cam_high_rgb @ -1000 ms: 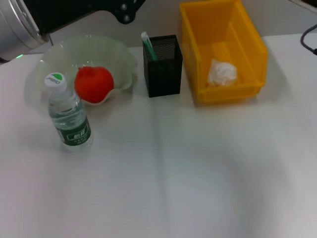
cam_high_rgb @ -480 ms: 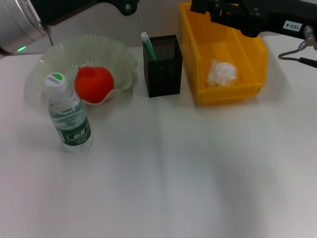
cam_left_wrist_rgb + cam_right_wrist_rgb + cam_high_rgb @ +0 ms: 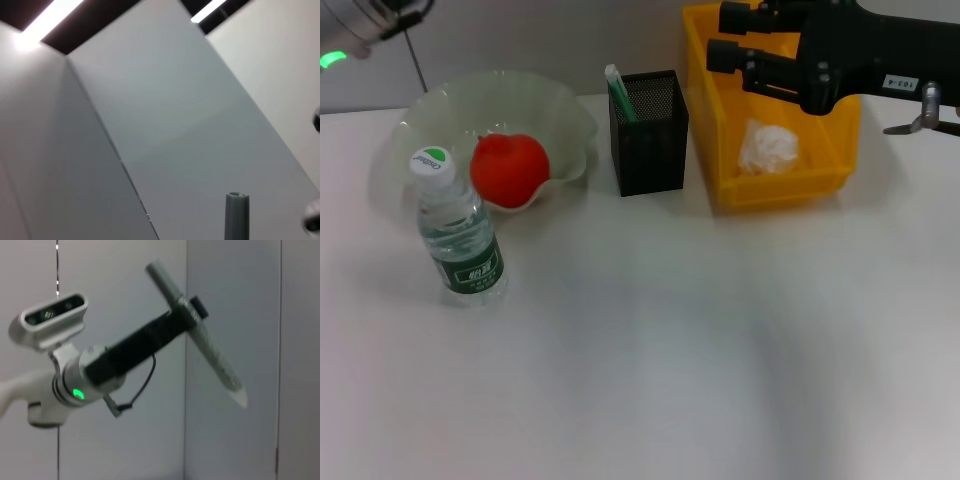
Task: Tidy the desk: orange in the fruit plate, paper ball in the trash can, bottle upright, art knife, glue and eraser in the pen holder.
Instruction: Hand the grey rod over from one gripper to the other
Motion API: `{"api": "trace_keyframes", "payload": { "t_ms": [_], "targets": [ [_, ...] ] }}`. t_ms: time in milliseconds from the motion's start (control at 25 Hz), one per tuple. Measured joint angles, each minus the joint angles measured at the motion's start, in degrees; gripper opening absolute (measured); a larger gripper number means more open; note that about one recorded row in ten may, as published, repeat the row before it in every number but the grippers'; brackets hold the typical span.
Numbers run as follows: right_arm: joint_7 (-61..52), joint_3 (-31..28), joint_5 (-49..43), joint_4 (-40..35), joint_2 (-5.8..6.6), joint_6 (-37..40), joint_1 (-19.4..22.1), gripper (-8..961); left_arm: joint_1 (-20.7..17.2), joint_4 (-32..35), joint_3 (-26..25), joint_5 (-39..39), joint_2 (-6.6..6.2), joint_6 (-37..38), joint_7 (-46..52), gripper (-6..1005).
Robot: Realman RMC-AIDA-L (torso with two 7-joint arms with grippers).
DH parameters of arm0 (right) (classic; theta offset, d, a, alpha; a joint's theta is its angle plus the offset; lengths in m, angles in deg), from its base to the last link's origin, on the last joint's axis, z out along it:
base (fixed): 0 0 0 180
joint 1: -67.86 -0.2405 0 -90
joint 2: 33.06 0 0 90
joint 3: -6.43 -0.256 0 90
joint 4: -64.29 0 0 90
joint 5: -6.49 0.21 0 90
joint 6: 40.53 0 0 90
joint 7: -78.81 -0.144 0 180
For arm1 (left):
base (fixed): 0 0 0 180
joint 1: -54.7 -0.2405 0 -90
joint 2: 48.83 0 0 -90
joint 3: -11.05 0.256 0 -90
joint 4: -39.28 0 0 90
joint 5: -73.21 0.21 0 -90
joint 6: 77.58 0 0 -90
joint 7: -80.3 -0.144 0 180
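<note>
Over yellow trash can (image 3: 820, 185) | right gripper (image 3: 718, 45) above paper ball (image 3: 767, 147) | grip: cannot tell

A white desk (image 3: 670, 350) meets a pale grey wall (image 3: 520, 40); 2 bright ceiling light strips (image 3: 50, 15) glow overhead.

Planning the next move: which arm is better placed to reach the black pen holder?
Right. The right gripper hangs over the yellow bin beside the pen holder; the left arm sits off beyond the fruit plate.
</note>
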Motion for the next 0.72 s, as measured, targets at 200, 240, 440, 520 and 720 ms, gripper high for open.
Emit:
{"api": "trace_keyframes", "payload": {
  "t_ms": [200, 240, 440, 520, 720],
  "targets": [
    [3.95, -0.02, -1.57, -0.22, 0.02, -0.76, 0.09, 411, -0.2, 1.67, -3.19, 0.0, -0.17, 0.03, 13.88, 142],
    [4.95, -0.07, -1.87, -0.27, 0.05, -0.83, 0.12, 410, -0.38, 2.23, -3.89, 0.06, -0.21, 0.06, 17.17, 142],
    [10.89, -0.59, -2.94, -0.4, 0.08, -1.78, 0.42, 411, -0.66, 3.56, -5.26, 0.67, -0.67, 0.36, 29.92, 141],
    [13.99, -0.65, -2.97, -0.35, 0.05, -2.51, 0.74, 411, -0.79, 4.22, -5.27, 1.4, -0.92, 0.42, 33.82, 142],
    [21.03, -0.62, -2.4, -0.19, -0.2, -3.59, 1.82, 411, -0.95, 6.7, -5.26, 5.62, -1.16, 0.57, 44.63, 142]
  ]
}}
